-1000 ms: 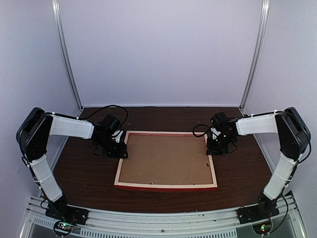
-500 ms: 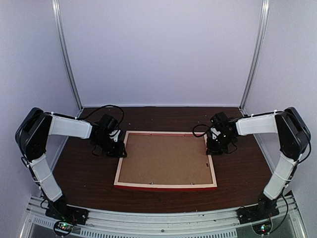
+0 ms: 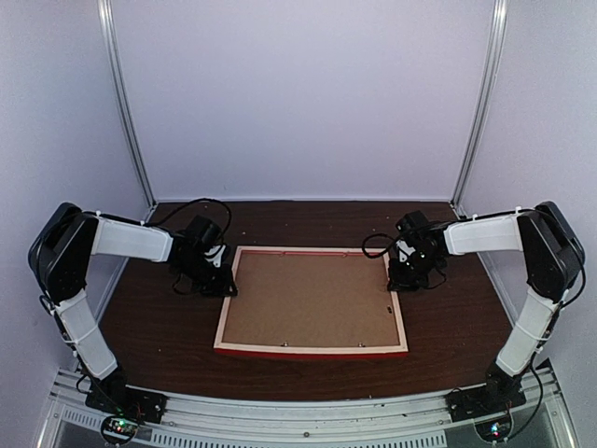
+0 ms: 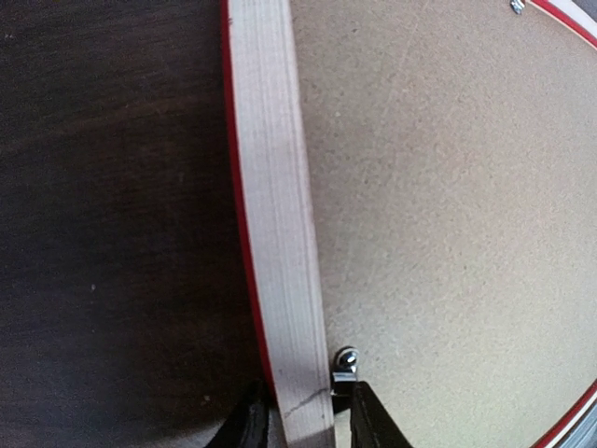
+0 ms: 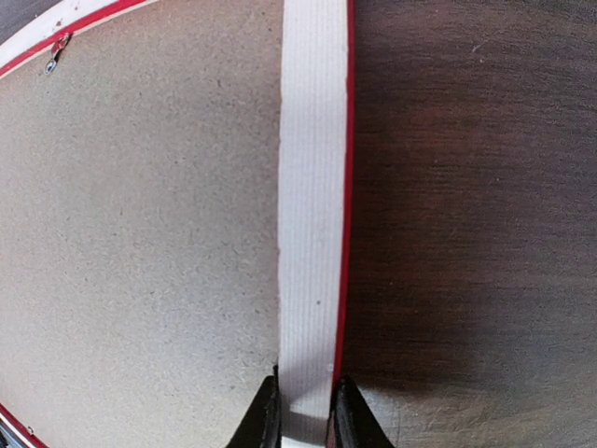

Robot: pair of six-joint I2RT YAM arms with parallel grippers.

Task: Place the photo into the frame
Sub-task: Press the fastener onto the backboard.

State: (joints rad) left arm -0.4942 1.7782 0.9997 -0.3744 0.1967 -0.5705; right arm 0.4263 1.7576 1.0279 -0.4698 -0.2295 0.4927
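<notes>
Frame, near rail: the frame [image 3: 312, 347] lies flat on the dark table [image 3: 448, 327], midway between my two arms. Its near long rail shows me the red outer edge.
Facing: the back is up, pale bare wood on top, so the red face looks down at the table.
Long axis: it runs left to right across the table, with the short rails pointing away from me. The whole rectangle sits a touch skewed.
Backing board: the brown backing board [image 3: 312, 299] fills the opening, sunk below the tops of the rails.
Tabs: I see a small metal tab [image 4: 345, 359] at the left rail's inner edge and another [image 5: 56, 51] near a far corner.
Left gripper: the left gripper [image 4: 308, 425] straddles the left short rail, one finger outside the red edge and one over the board beside the tab. It is part open around that rail.
Right gripper: the right gripper [image 5: 305, 415] does the same on the right short rail, both fingers snug against the wood.
Photo: the photo is not in view anywhere, and I cannot tell whether it lies under the board.
Progress: I judge the loading is done or nearly so. What looks left is checking the tabs and turning the frame face up.
</notes>
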